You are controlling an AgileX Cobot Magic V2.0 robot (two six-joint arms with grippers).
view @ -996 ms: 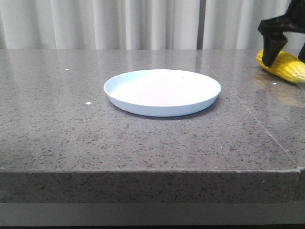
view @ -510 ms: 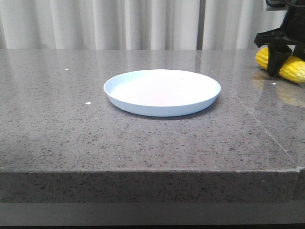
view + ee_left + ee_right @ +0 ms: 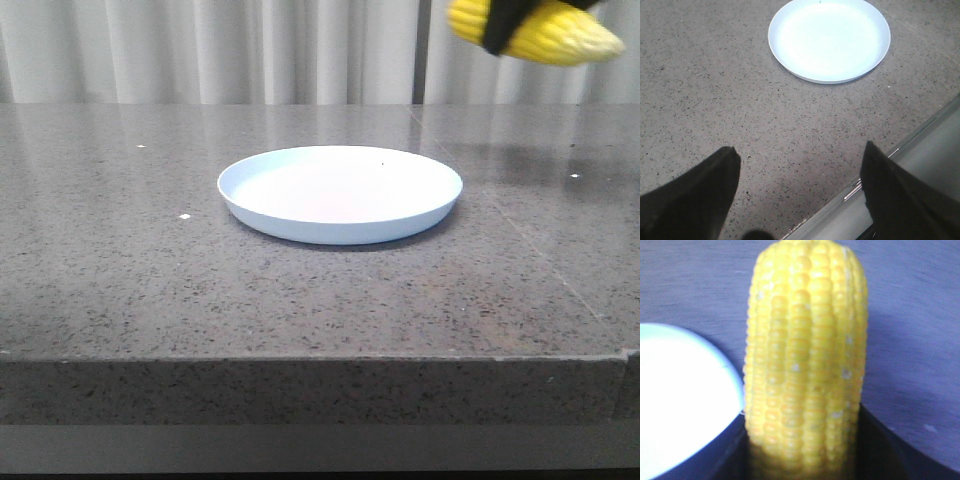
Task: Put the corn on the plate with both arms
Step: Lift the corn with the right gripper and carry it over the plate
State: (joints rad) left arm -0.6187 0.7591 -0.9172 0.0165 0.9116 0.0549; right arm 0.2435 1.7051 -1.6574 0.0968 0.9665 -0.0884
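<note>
The left gripper (image 3: 797,192) hangs with its dark fingers (image 3: 690,197) spread wide above the speckled grey surface (image 3: 705,90), near its edge; the plate (image 3: 829,40) lies beyond.

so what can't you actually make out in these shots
- Right gripper, front view: only a dark finger across the corn; the rest is cut off by the top edge.
- Corn, right wrist view: close and blurred; its lower end is hidden between the fingers.
- Plate, right wrist view: cut off by the frame's edge.
- Left gripper: absent from the front view; only two dark fingertips show in the left wrist view.

Speckled grey stone table (image 3: 150,260) — only the plate (image 3: 340,193) rests there.
</note>
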